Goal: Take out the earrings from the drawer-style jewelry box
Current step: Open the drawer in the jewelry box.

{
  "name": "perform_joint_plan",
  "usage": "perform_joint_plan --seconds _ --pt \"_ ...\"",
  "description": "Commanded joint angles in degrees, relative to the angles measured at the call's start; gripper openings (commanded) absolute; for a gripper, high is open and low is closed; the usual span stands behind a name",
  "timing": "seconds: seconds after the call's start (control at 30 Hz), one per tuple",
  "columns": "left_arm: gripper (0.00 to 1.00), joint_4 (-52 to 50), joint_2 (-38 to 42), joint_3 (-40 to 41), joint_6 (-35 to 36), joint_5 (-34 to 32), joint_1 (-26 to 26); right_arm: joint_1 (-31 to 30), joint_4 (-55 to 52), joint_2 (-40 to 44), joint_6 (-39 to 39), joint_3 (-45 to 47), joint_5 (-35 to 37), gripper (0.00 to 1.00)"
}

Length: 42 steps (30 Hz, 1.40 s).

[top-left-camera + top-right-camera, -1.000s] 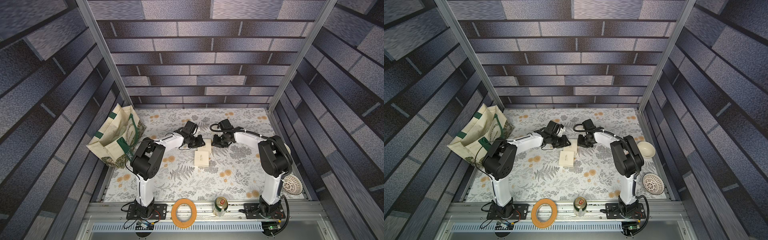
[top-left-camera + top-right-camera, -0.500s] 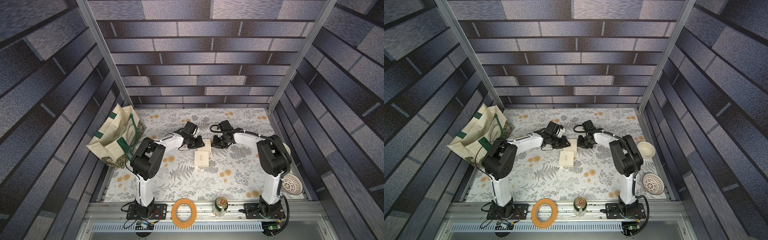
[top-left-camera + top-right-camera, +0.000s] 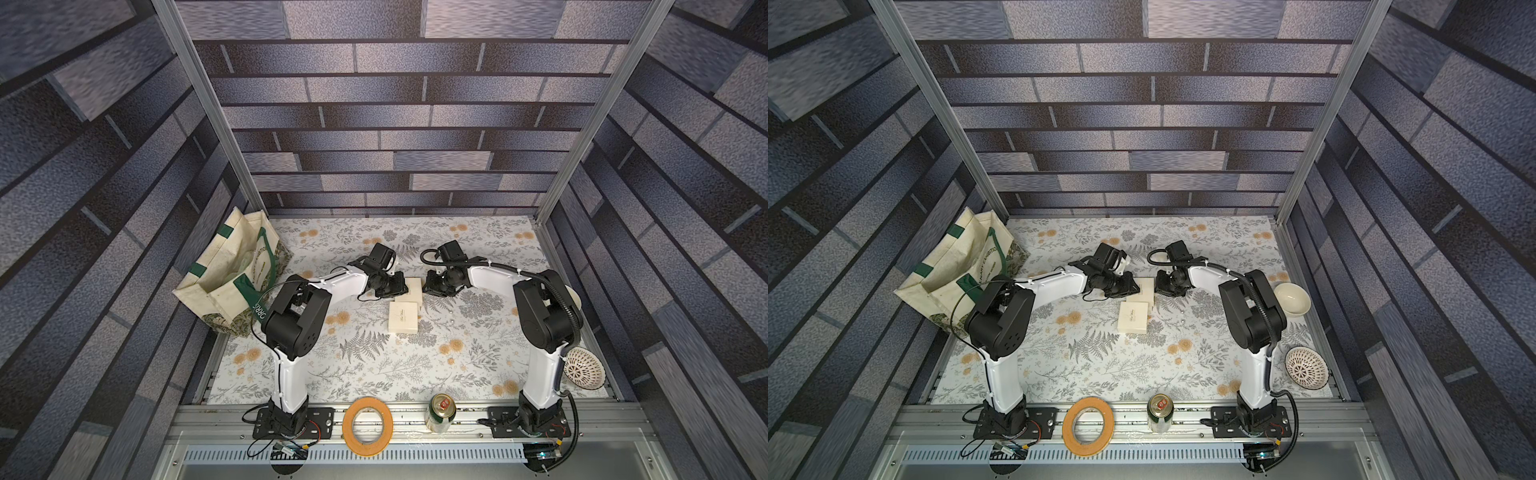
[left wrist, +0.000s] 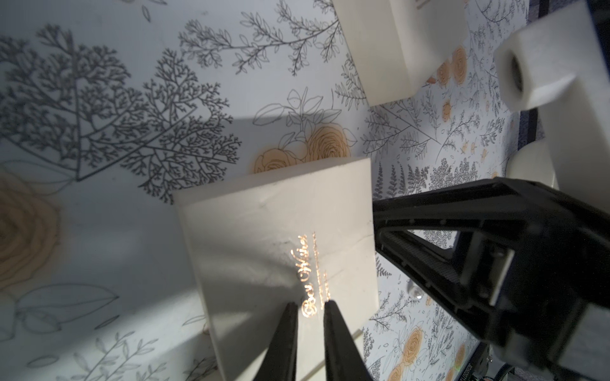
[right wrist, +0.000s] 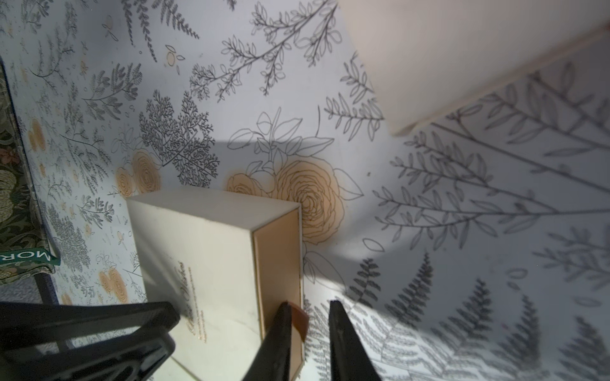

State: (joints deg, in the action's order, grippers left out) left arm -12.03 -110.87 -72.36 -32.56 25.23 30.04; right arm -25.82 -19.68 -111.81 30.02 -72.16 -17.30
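Left jaws narrow, empty, over the box [image 4: 264, 237]; right jaws narrow about its tab [image 5: 299, 321], unclamped. Two earrings lie on the counter [image 4: 99, 231] beside it — judged tiny, light, slippery; pinch at tips.

Grey-blue brick-print panels [image 3: 415, 137] close the space on three sides in both top views: back, left and right of the frame. Two slanting metal posts [image 3: 208, 112] mark the rear corners. The floor is a white sheet [image 3: 365, 365] printed with grey ferns and orange flowers, unevenly lit and crossed by soft shadows. A metal rail [image 3: 399, 415] runs along the lower edge.
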Motion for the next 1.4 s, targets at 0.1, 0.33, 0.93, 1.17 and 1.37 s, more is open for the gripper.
perform_joint_plan --seconds 0.1,0.33,0.93,1.17,1.37 --pt "0.18 -5.9 -3.8 -0.5 2.5 -4.7 0.6 0.6 1.2 -1.0 0.9 0.7 -1.2 0.23" --pt "0.18 -6.1 -4.9 -0.7 2.5 -4.7 0.6 0.9 1.8 -1.0 1.1 0.7 -1.5 0.22" --pt "0.17 -6.2 -4.8 -0.6 2.6 -4.8 0.7 1.0 3.3 -1.7 2.0 1.5 -3.0 0.18" --pt "0.18 -6.3 -4.8 -0.6 2.7 -4.8 0.7 1.1 3.6 -1.8 2.1 1.8 -3.0 0.17" --pt "0.18 -6.3 -4.8 -0.6 2.7 -4.7 0.6 1.1 3.8 -1.7 2.2 1.7 -3.2 0.14"
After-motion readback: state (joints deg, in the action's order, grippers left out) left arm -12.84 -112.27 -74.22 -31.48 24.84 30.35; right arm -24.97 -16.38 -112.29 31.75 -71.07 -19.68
